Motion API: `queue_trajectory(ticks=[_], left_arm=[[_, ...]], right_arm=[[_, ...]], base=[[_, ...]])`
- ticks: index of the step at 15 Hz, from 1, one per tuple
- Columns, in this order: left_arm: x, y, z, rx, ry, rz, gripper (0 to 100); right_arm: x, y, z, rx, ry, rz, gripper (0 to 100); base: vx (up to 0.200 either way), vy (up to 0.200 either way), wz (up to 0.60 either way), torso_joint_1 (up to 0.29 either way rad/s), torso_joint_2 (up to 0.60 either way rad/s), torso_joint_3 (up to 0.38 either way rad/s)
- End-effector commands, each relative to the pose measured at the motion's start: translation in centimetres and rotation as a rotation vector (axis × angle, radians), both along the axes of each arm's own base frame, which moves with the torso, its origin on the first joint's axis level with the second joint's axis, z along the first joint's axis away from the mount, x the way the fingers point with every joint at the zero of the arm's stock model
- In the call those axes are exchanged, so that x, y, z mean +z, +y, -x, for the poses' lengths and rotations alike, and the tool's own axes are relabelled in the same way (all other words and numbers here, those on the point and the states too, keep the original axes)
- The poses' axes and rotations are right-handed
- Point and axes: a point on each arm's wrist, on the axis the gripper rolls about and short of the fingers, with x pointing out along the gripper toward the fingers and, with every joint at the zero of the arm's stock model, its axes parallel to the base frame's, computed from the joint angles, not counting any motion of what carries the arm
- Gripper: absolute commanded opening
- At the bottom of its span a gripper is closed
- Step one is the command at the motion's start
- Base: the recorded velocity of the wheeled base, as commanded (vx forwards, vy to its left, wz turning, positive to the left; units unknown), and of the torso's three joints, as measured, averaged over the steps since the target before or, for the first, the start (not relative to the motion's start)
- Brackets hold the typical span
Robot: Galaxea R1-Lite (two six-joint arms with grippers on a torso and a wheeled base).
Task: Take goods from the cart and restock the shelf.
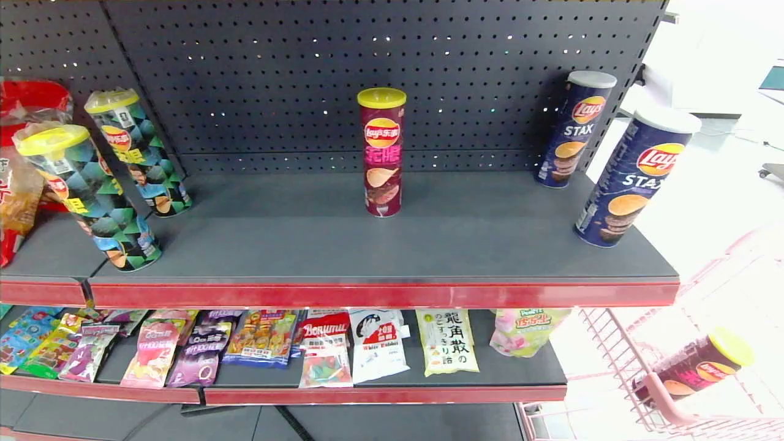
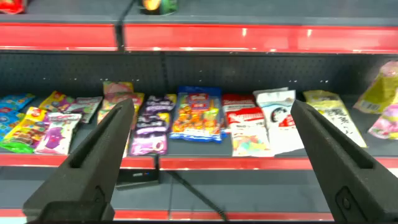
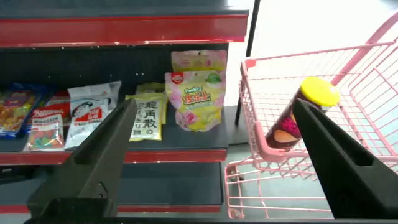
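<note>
Right gripper [image 3: 212, 104] spread wide, holding nothing, low before the shelf [image 3: 124, 28], left gripper [image 2: 211, 104] likewise agape; maroon chip can [image 3: 285, 129] lay in pink cart [image 3: 252, 106], right of the shelf

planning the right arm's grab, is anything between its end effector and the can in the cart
Yes: the pink wire wall of the cart stands between the right end effector and the can. The cart's top looks open.
</note>
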Motion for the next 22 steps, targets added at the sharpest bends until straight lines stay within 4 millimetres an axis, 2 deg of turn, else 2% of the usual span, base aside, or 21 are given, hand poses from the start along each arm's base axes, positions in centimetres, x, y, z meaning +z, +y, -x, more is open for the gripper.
queue_trajectory(ticks=[1, 5, 16, 22], left_arm=[[0.01, 0.00, -0.01, 0.000, 0.000, 0.001, 100], [0.01, 0.00, -0.01, 0.002, 0.000, 0.001, 100], [0.01, 0.00, -0.01, 0.000, 0.000, 0.001, 100], [0.01, 0.00, -0.01, 0.000, 0.000, 0.001, 100]], right_arm=[[0.00, 0.00, 0.00, 0.000, 0.000, 0.000, 100], [0.00, 0.00, 0.00, 0.000, 0.000, 0.000, 100], [0.00, 0.00, 0.00, 0.000, 0.000, -0.002, 100], [0.00, 0.00, 0.00, 0.000, 0.000, -0.003, 100]], base=[[0.000, -0.200, 0.00, 0.007, 0.01, -0.002], [0.000, -0.150, 0.00, 0.001, 0.00, 0.002], [0.000, 0.000, -0.60, 0.006, 0.00, 0.001], [0.000, 0.000, 0.00, 0.000, 0.00, 0.000]])
